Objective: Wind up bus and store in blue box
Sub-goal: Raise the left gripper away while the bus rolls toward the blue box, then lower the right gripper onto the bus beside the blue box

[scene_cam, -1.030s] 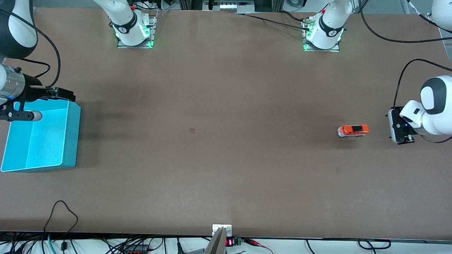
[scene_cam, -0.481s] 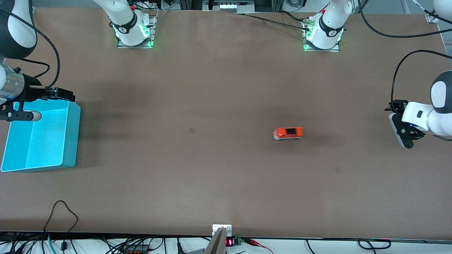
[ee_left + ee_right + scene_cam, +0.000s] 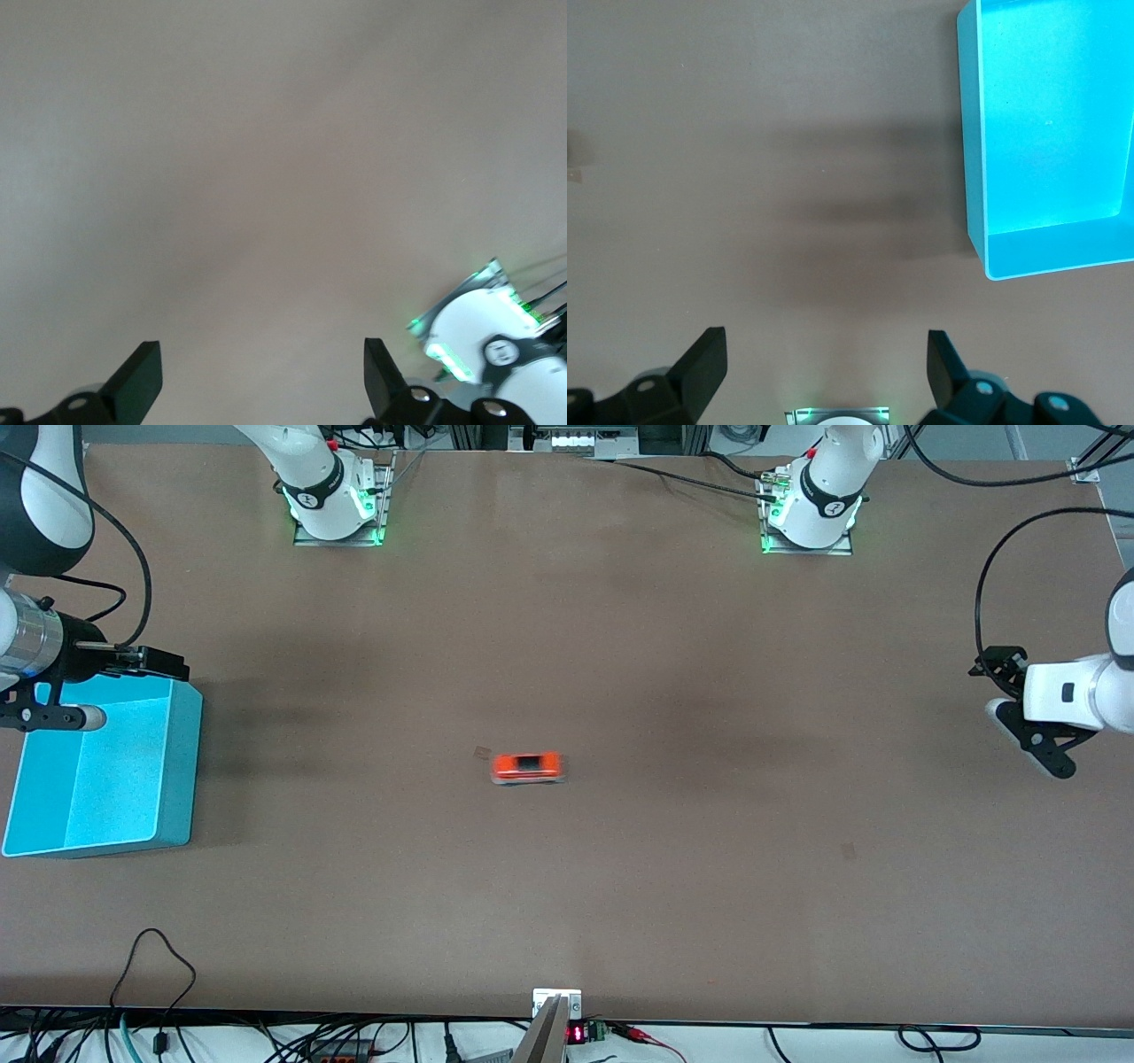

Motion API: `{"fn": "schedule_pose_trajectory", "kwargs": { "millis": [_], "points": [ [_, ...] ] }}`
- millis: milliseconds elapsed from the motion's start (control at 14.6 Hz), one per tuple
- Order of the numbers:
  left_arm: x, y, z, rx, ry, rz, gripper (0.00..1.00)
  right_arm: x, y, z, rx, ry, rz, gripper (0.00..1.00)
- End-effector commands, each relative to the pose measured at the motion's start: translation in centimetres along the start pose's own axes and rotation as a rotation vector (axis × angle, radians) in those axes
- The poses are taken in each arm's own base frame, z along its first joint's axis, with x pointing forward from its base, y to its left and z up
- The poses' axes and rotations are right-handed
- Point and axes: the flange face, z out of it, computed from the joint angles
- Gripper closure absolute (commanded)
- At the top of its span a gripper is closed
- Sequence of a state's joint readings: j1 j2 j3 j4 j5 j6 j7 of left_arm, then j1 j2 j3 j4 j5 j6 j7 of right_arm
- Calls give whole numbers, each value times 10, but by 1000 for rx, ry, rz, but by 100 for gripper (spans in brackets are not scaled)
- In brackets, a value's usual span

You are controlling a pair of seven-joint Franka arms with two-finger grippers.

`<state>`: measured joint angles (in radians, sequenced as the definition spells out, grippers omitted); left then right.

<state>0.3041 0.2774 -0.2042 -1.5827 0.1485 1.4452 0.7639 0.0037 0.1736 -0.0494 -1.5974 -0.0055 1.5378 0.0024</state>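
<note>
The orange bus (image 3: 527,766) stands on its wheels in the middle of the table, blurred by motion, with no gripper near it. The blue box (image 3: 177,779) sits at the right arm's end of the table and is empty; it also shows in the right wrist view (image 3: 972,168). My right gripper (image 3: 62,713) hangs over the box's farther end, open and empty (image 3: 824,359). My left gripper (image 3: 1019,717) is up over the left arm's end of the table, tilted, open and empty (image 3: 257,372). The bus is out of both wrist views.
The two arm bases (image 3: 337,505) (image 3: 811,514) stand along the table's farther edge. A small dark mark (image 3: 482,753) lies on the table beside the bus. Cables run along the edge nearest the front camera (image 3: 159,957).
The bus has rolled on its own from beside my left gripper to the table's middle, toward the blue box. My left gripper has lifted, tilted and drawn back. The right arm has not moved.
</note>
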Motion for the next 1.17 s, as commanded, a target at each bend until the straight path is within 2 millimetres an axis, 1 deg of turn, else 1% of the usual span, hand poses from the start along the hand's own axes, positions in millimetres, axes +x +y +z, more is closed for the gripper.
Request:
{"fn": "schedule_pose_trajectory", "kwargs": {
  "millis": [0, 206, 275, 412, 481, 549, 687, 893, 961, 1030, 1099],
  "points": [
    [-19, 36, -36, 28, -4, -172, 0, -4, 4, 0, -6, -9, -7, 0],
    [-28, 76, -69, 69, 18, -344, 0, -4, 4, -1, -6, -8, -7, 0],
    [-26, 90, -77, 83, 27, -390, 0, -4, 4, -1, -6, -8, -7, 0],
    [-38, 108, -115, 105, 67, -473, 0, -5, 4, 1, -4, -23, -7, 0],
    [-43, 114, -127, 106, 73, -491, 0, -6, 3, 2, -6, -34, -5, 0],
    [-45, 116, -135, 110, 89, -495, 0, -6, 4, 2, -4, -34, -4, 0],
    [-50, 115, -143, 111, 113, -500, 0, -6, 3, 2, -6, -34, -5, 0],
    [-54, 126, -150, 105, 155, -500, 0, -6, 2, 2, 1, -35, -5, 0],
    [-55, 128, -156, 130, 193, -507, 0, -6, 1, 2, 6, -34, -6, 0],
    [-58, 127, -157, 136, 239, -531, 0, -6, -1, 2, 5, -34, -8, 0],
    [-59, 126, -158, 126, 298, -558, 0, -2, -4, 9, 5, -47, -13, 0]
  ]
}}
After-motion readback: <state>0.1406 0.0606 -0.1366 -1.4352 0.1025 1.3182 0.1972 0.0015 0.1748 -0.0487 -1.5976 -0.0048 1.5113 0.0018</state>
